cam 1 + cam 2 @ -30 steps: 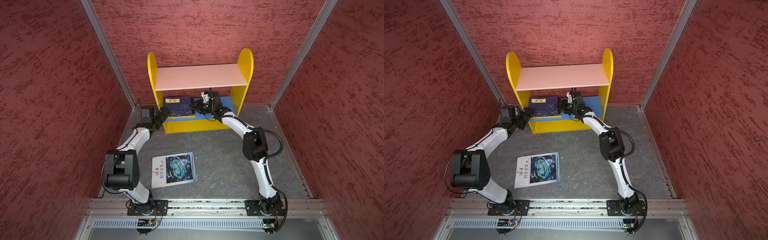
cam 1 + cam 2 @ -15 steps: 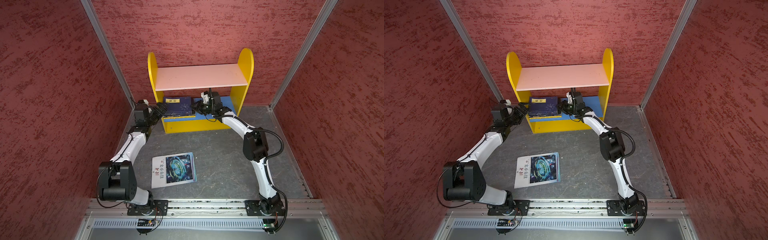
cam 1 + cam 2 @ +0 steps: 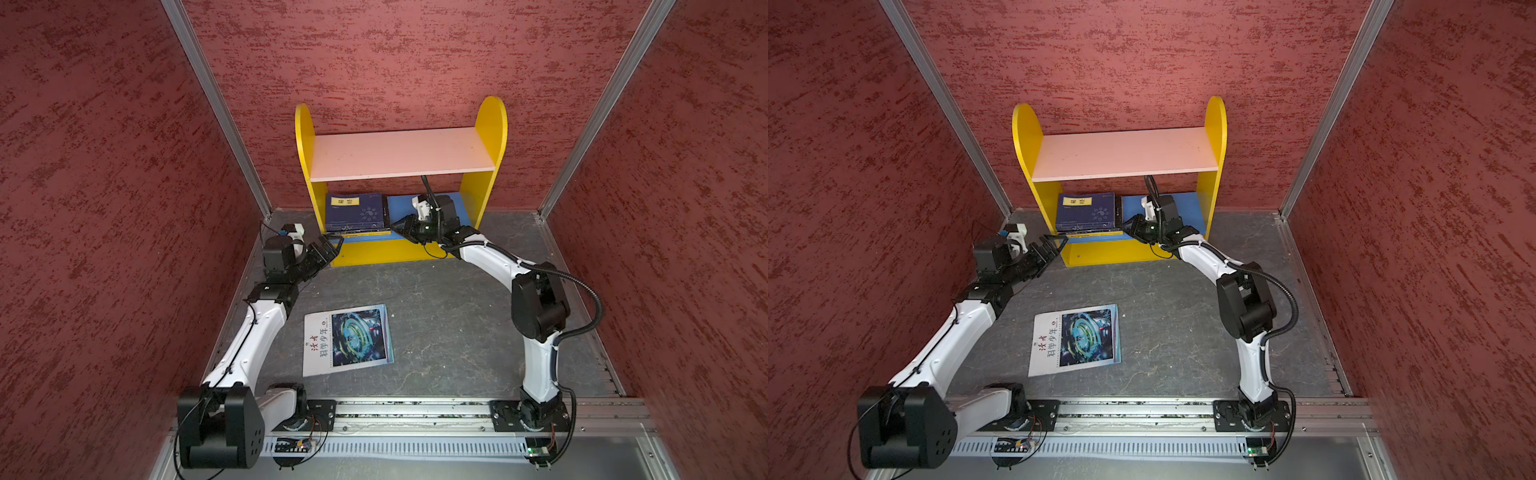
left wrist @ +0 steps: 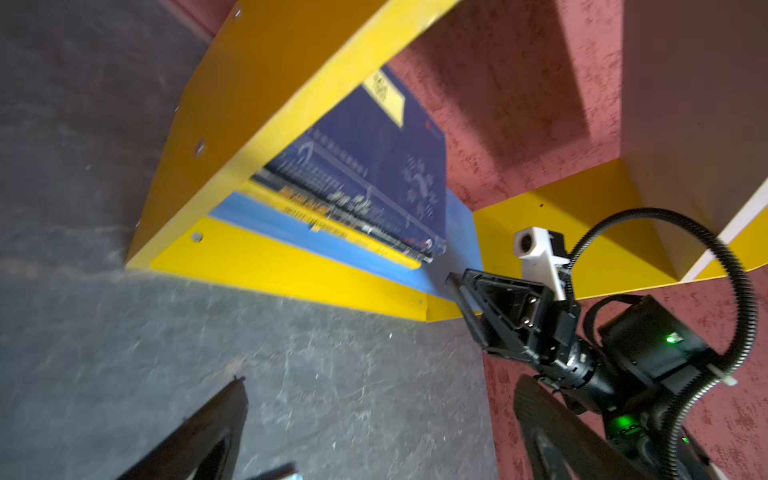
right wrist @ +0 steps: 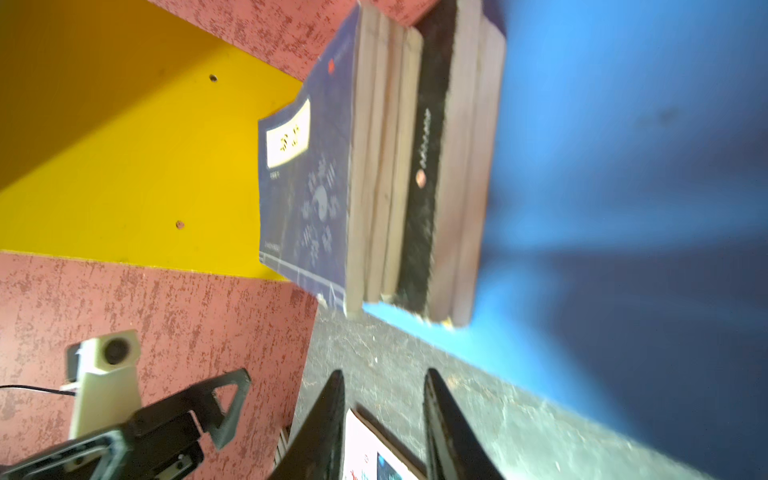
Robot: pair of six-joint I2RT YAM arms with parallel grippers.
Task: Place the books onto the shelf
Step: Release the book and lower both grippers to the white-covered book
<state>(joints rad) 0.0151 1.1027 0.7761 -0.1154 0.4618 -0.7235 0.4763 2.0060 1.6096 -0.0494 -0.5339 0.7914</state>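
Note:
The shelf [image 3: 399,151] [image 3: 1121,151] stands at the back wall, with yellow sides [image 4: 249,104] [image 5: 124,145]. On the left of its blue lower board [image 5: 623,124] lies a stack of books [image 3: 355,212] [image 3: 1086,212] with a navy, yellow-labelled one on top [image 4: 374,166] [image 5: 307,187]. A white magazine [image 3: 349,338] [image 3: 1077,338] [image 5: 374,457] lies flat on the floor. My right gripper [image 3: 399,226] [image 3: 1128,224] [image 5: 384,382] [image 4: 455,280] sits just right of the stack's front corner, jaws a little apart with nothing between. My left gripper [image 3: 332,245] [image 3: 1057,243] [image 4: 382,399] [image 5: 224,395] hangs wide open and empty at the shelf's left front corner.
Red textured walls [image 3: 104,208] close in the grey floor [image 3: 449,324] on three sides. The right half of the blue board [image 3: 465,203] lies beside the right wrist. A metal rail [image 3: 415,409] with both arm bases runs along the front.
The left arm's elbow has swung out to the left and its open gripper has drawn back a little from the shelf. The right jaws have parted slightly beside the stack.

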